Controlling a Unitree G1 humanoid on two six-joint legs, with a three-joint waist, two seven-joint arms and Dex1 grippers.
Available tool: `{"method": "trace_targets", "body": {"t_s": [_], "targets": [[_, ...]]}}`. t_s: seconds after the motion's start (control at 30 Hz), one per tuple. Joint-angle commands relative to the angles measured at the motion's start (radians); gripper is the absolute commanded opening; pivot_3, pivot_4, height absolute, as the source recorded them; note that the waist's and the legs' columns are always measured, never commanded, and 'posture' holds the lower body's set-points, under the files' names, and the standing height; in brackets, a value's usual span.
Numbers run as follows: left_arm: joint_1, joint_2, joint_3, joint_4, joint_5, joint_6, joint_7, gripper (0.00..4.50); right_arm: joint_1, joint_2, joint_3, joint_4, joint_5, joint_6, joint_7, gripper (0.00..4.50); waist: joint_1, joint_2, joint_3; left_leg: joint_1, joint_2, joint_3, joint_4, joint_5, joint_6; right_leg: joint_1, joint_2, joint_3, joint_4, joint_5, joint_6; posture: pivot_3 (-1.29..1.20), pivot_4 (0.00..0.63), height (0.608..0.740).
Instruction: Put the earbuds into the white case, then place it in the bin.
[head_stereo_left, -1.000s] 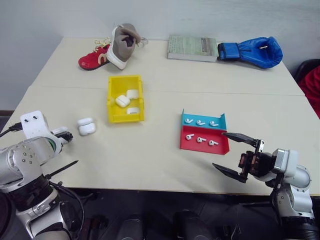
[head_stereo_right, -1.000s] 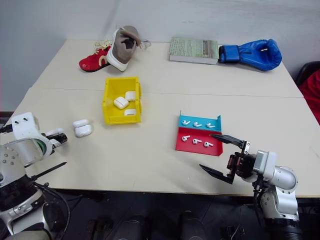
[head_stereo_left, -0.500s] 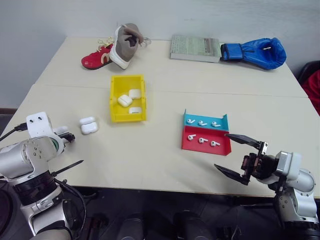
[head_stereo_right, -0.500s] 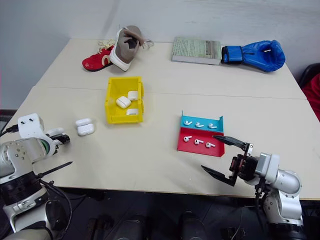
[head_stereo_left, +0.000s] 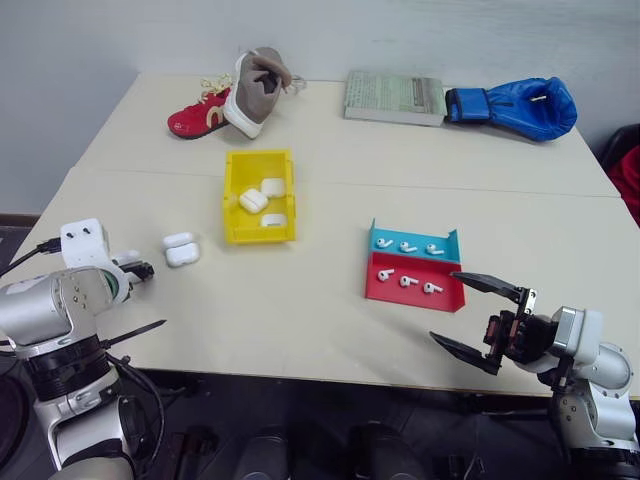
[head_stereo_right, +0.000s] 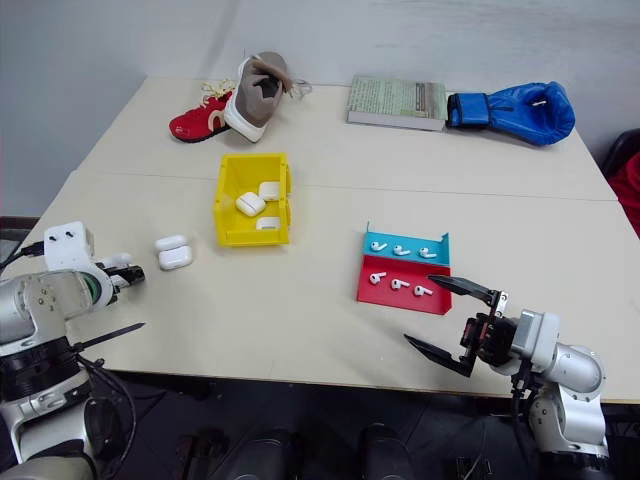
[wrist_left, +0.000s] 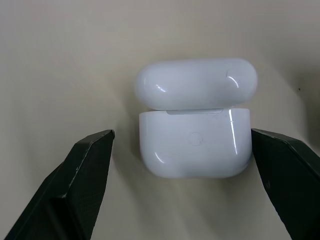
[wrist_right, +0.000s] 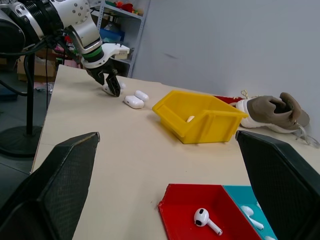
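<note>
The left arm sits at the lower left of the head views, bent so its silver forearm angles up and inward. Its left gripper (head_stereo_left: 140, 300) has its two black fingers spread wide apart, one fingertip (head_stereo_left: 141, 270) in sight, the other hidden behind the wrist. The right arm rises from the lower right corner, its wrist turned toward the frame's centre. The right gripper (head_stereo_left: 462, 310) points leftward with its jaws spread wide and nothing between them.

The white case (wrist_left: 195, 137) looks glossy smooth plastic, lying on a matt beige table (wrist_left: 60, 65).
</note>
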Motion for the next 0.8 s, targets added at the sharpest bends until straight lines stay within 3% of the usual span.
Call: {"method": "trace_targets", "body": {"t_s": [0.03, 0.2, 0.23, 0.33, 0.43, 0.6, 0.7, 0.8], "targets": [[0.008, -0.010, -0.016, 0.015, 0.025, 0.013, -0.016, 4.48, 0.002, 0.001, -0.028, -0.020, 0.010, -0.030, 0.003, 4.50, 0.000, 0.000, 0.000, 0.000, 0.000, 0.000, 0.000, 0.000, 0.000, 0.000, 0.000, 0.000, 0.000, 0.000, 0.000, 0.00, 0.150, 0.740], [0.033, -0.032, 0.008, -0.034, 0.040, 0.062, -0.031, 2.92, -0.001, 0.000, -0.025, -0.010, 0.006, -0.042, 0.001, 4.50, -0.001, 0.001, 0.000, 0.000, 0.000, 0.000, 0.000, 0.000, 0.000, 0.000, 0.000, 0.000, 0.000, 0.000, 0.000, 0.00, 0.150, 0.740], [0.035, -0.034, 0.010, -0.043, 0.044, 0.067, -0.033, 2.77, -0.002, 0.001, -0.025, -0.009, 0.005, -0.043, 0.001, 4.50, -0.003, 0.001, 0.000, 0.000, 0.000, 0.000, 0.000, 0.000, 0.000, 0.000, 0.000, 0.000, 0.000, 0.000, 0.000, 0.00, 0.150, 0.740], [0.070, -0.016, 0.032, -0.090, 0.045, 0.080, -0.059, 2.77, -0.007, 0.000, -0.024, -0.009, 0.003, -0.047, -0.002, 4.50, -0.006, 0.001, -0.001, 0.000, 0.000, 0.001, -0.001, 0.000, 0.000, 0.000, 0.000, 0.000, 0.000, 0.000, 0.000, 0.00, 0.150, 0.740], [0.103, 0.007, 0.094, -0.131, 0.020, -0.031, -0.123, 2.77, -0.010, -0.004, -0.025, -0.008, 0.003, -0.050, -0.003, 4.50, -0.007, 0.001, -0.001, 0.000, 0.001, 0.001, -0.002, 0.000, 0.000, 0.000, 0.000, 0.001, 0.000, 0.000, 0.000, 0.00, 0.150, 0.740], [0.268, 0.137, 0.221, -0.195, -0.159, -0.483, -0.529, 2.77, -0.016, -0.039, -0.041, 0.017, 0.010, -0.022, 0.011, 4.50, -0.011, -0.001, 0.001, 0.000, 0.002, 0.002, -0.003, 0.000, -0.001, -0.002, 0.001, 0.001, -0.001, 0.000, 0.000, 0.00, 0.150, 0.740], [0.352, 0.152, 0.251, -0.273, -0.358, -0.683, -0.865, 2.77, -0.009, -0.088, -0.063, 0.030, 0.018, 0.021, 0.026, 4.50, -0.001, 0.000, 0.001, 0.000, 0.002, 0.001, -0.003, 0.000, -0.001, 0.000, 0.000, 0.000, -0.008, 0.000, -0.001, 0.00, 0.150, 0.740], [0.352, 0.129, 0.190, -0.297, -0.451, -0.805, -0.991, 2.77, 0.002, -0.135, -0.097, 0.043, 0.025, 0.040, 0.044, 4.50, 0.015, 0.004, 0.000, 0.000, 0.000, -0.001, -0.002, -0.001, 0.001, 0.003, -0.004, -0.001, -0.010, 0.000, -0.001, 0.00, 0.150, 0.740]]}}
